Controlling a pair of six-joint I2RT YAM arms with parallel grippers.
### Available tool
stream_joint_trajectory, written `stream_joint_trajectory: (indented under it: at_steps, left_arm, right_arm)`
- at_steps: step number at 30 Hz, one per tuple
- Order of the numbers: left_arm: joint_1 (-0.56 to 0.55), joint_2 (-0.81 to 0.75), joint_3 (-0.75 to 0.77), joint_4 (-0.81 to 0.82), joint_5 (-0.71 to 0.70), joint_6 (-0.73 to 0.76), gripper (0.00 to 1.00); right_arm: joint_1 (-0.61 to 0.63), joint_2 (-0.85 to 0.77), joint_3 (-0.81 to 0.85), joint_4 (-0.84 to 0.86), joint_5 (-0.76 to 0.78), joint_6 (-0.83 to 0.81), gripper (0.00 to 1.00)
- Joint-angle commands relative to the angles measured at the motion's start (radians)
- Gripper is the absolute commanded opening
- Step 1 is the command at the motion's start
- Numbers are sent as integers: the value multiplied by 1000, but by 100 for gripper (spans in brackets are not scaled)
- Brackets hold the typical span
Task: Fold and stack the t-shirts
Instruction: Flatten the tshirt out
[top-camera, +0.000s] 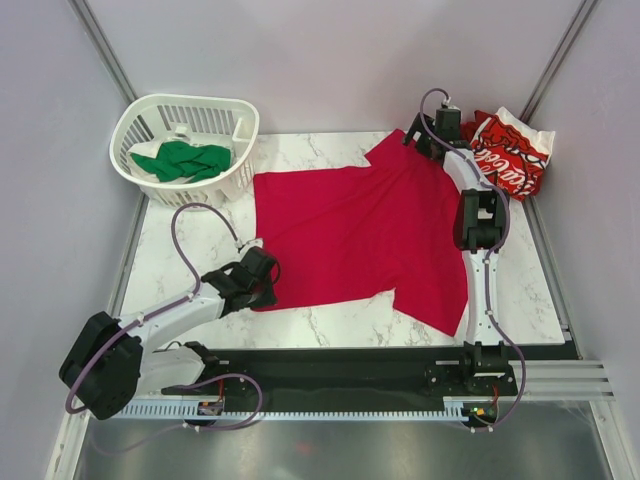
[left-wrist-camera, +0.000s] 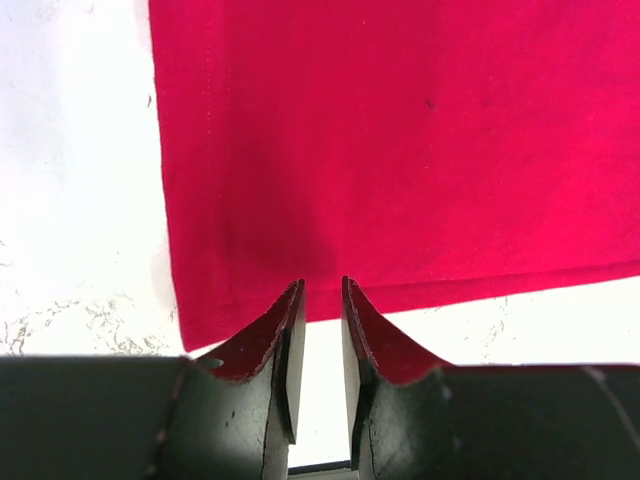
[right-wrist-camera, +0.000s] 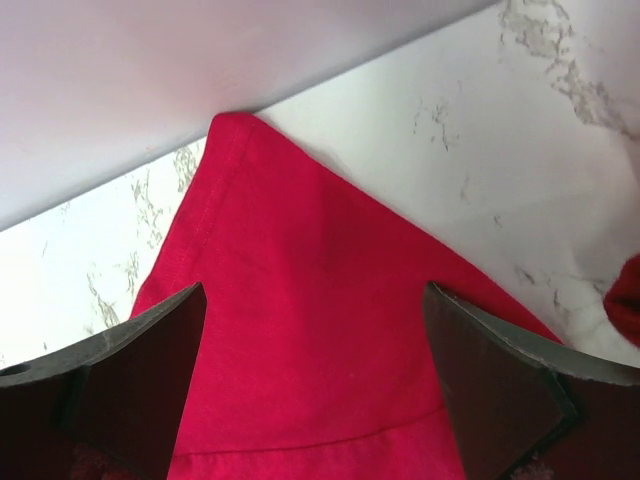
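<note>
The plain crimson-red t-shirt (top-camera: 360, 230) lies spread flat in the middle of the marble table. My left gripper (top-camera: 268, 282) sits at its near left corner. In the left wrist view the jaws (left-wrist-camera: 322, 285) stand a narrow gap apart with nothing between them, tips at the shirt's hem (left-wrist-camera: 400, 150). My right gripper (top-camera: 415, 135) is wide open and empty over the far right sleeve (right-wrist-camera: 290, 230), as the right wrist view (right-wrist-camera: 314, 290) shows. The green t-shirt (top-camera: 185, 160) lies crumpled in the basket. The red-and-white t-shirt (top-camera: 510, 150) lies bunched at the back right.
The white slatted basket (top-camera: 240, 125) stands at the back left corner. The back wall (right-wrist-camera: 200, 60) runs just beyond the sleeve. A black rail (top-camera: 350, 370) runs along the table's near edge.
</note>
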Motion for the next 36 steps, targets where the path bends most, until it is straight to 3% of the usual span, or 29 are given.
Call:
stream_joint_trajectory:
  at_steps: [1,6,11,16,18,20,23,28,31,36]
  left_arm:
    - [-4,12,43,33,-36,-30,27]
    - [-4,11,43,33,-38,-33,27]
    - [-4,-19,32,33,-39,-35,28]
    - [-4,-213,-24,15,-70,-67,48]
    - [-4,-281,-41,-2,-73,-79,56]
    - [-4,-365,-63,-17,-67,-95,58]
    - [-5,-411,-84,-31,-38,-112,58]
    - [-10,-395,-101,-36,-10,-118,58]
    - [-10,-382,-86,-37,-27,-122,58]
    - [-10,-325,-48,-137,-77,-180,57]
  right_arm:
    - [-12,88,42,-30,-38,14,98]
    - [-3,96,54,111,-360,-17,98]
    - [60,-91,-45,93,-311,-69,98]
    - [98,-388,-289,-8,3,-5,98]
    - [115,-572,-453,-59,248,6,98]
    - [118,-762,-573,-82,454,24,98]
    - [115,-1000,-855,-102,554,26,98]
    - [123,-1330,-1154,-54,381,43,98]
    - [124,-1395,-1245,-77,224,24,98]
    - [129,-1531,-1401,-206,159,55,98]
